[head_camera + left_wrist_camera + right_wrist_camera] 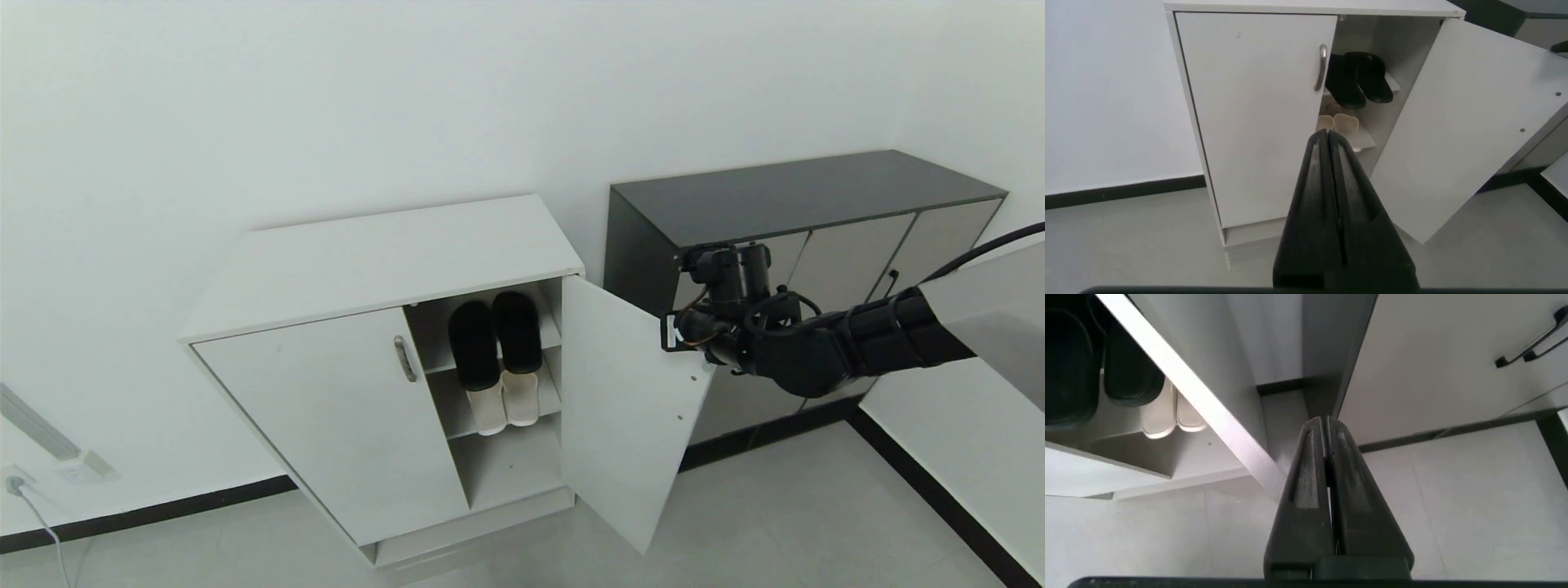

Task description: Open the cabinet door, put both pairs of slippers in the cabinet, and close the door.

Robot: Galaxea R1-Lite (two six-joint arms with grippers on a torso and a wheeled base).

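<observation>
white two-door cabinet (392,261) with its right door (629,408) swung open, black slippers (494,335) on the upper shelf, cream slippers (504,404) on the shelf below, right gripper (671,331) just beside the door's outer edge, fingers clenched on nothing, left gripper (1328,137) out front, pinched together too

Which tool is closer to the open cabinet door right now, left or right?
Right. The right tool sits at the open door's free edge, near its top; the left tool hangs back, in front of the closed door.
</observation>
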